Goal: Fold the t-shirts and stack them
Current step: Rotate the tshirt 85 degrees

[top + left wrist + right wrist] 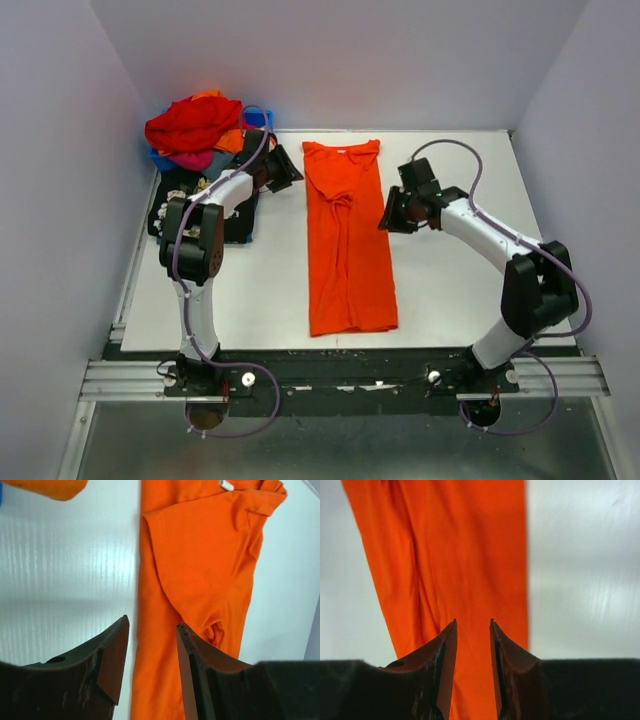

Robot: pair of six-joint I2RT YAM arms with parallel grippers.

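Both empty and parted, the left tool and right tool flank the plain bright orange cloth t-shirt folded lengthwise on the white table, and we fear a shallow pinch grabs one layer, spilling the fold.

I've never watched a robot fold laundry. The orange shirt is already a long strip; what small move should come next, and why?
Probably the left gripper should lower onto the collar-end edge of the orange t-shirt and the right gripper should move over its lower half, towards the hem. It lies as a long narrow strip, and both hang open on either side of it, holding nothing.
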